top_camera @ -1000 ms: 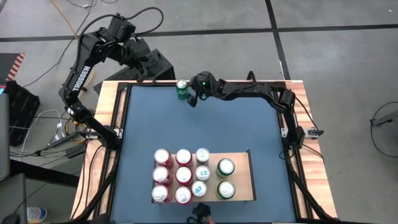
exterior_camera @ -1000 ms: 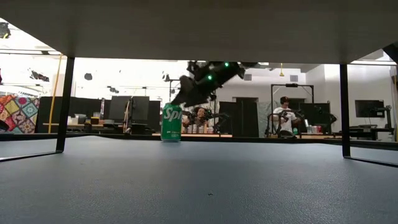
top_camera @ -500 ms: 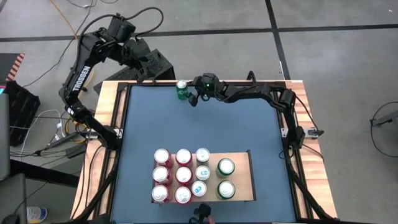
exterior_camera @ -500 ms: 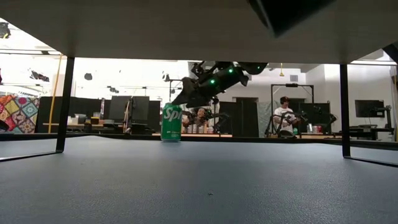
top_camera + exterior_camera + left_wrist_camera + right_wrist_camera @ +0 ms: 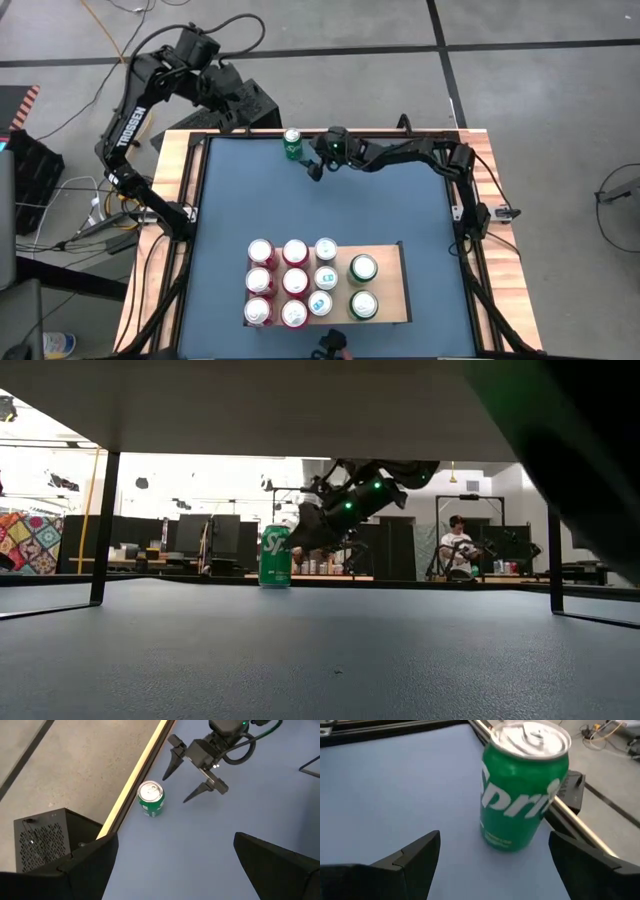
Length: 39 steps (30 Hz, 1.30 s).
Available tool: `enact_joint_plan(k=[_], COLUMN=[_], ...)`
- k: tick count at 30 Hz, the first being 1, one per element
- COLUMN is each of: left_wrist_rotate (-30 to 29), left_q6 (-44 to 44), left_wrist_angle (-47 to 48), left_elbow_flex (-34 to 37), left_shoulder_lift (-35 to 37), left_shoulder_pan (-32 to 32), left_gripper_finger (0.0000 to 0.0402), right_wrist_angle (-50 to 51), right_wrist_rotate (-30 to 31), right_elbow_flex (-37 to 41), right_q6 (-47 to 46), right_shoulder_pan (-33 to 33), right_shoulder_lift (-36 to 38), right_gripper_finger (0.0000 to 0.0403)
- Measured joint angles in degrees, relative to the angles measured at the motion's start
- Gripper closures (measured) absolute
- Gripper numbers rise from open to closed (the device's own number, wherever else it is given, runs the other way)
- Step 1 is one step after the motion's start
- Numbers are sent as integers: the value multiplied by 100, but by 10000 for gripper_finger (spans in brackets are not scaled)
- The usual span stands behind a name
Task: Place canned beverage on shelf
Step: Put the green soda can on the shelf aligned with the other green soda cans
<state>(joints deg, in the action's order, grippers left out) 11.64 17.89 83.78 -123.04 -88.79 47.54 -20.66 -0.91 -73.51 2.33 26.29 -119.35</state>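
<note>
A green soda can [image 5: 292, 145] stands upright on its base on the blue table top, close to the far edge; it also shows in the low view [image 5: 274, 556] and the left wrist view [image 5: 151, 798]. My right gripper [image 5: 312, 163] hangs open just to the can's right, low over the table. Its fingers point at the can [image 5: 522, 785], which stands ahead of them, not between them. My left gripper [image 5: 175, 837] is open and raised beyond the table's far left corner. The shelf [image 5: 392, 262], a pale wooden board near the front edge, carries rows of red, white and green cans.
A wooden frame with black rails [image 5: 196, 200] borders the blue top. A black perforated box [image 5: 45, 840] sits on the floor beyond the far left corner. The blue surface [image 5: 320, 205] between the can and the shelf is open. People sit in the room behind [image 5: 460, 545].
My right gripper has sunk toward the table beside the green can, still open and pointing the same way. The can has not moved.
</note>
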Motion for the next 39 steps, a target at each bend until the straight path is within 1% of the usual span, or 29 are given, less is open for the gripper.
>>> enact_joint_plan(k=[6, 11, 18, 28, 32, 36, 39], left_wrist_rotate=[2, -2, 0, 0, 0, 0, 0], left_q6=[32, 31, 21, 0, 2, 2, 33], left_wrist_angle=[27, 27, 28, 31, 31, 31, 29], left_elbow_flex=[0, 0, 0, 2, 2, 2, 2], left_shoulder_lift=[0, -2, -2, -2, -2, -3, -4], left_shoulder_pan=[-38, -38, -38, -38, -38, -38, -38], left_gripper_finger=[17, 17, 17, 17, 17, 17, 17], right_wrist_angle=[-114, 132, 94, 143, 124, 749, 1021], right_wrist_rotate=[-11, -38, -405, -443, -477, -414, -423], right_elbow_flex=[19, -147, -162, -271, -278, -473, -531], right_q6=[-90, -234, -50, -82, 48, 308, 544], right_shoulder_pan=[141, 280, 279, 274, 224, 220, 233], right_shoulder_lift=[0, 0, 0, 0, 0, 0, 0], right_gripper_finger=[44, 44, 44, 44, 44, 44, 44])
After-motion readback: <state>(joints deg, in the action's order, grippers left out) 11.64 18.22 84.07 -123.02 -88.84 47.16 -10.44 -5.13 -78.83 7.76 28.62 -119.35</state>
